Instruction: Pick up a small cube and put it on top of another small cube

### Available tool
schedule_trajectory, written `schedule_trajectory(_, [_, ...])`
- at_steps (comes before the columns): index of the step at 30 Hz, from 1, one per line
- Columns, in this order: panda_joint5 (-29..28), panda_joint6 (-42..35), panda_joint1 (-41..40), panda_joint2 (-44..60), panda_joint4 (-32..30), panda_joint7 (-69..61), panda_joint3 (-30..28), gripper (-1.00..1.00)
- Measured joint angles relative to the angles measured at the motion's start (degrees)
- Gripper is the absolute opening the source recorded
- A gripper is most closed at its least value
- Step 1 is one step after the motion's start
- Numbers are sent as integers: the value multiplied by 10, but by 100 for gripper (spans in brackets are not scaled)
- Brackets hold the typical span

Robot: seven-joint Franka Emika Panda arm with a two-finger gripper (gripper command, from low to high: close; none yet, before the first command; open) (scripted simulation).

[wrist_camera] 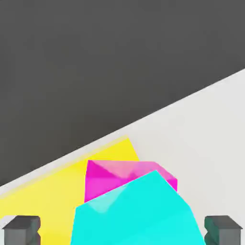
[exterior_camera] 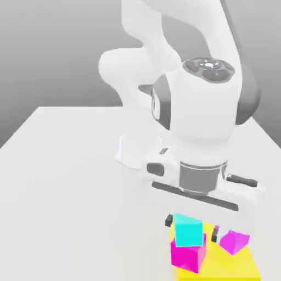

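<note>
A cyan small cube rests tilted on top of a magenta cube. That magenta cube stands on a flat yellow block. My gripper hangs straight down over the stack, open. Its dark fingertips stand on either side of the cyan cube, with a gap to it on each side. Nothing is held.
A second magenta cube sits on the yellow block, at the exterior view's right of the stack and close to one fingertip. The white table stretches off to the exterior view's left. The arm's base stands behind the stack.
</note>
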Motion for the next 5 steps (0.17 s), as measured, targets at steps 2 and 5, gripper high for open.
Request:
schedule_trajectory(2, [-2,-1,0,0,0,2,-1,100])
schedule_trajectory(5, [2,-58,0,-45,12,-1,0,100])
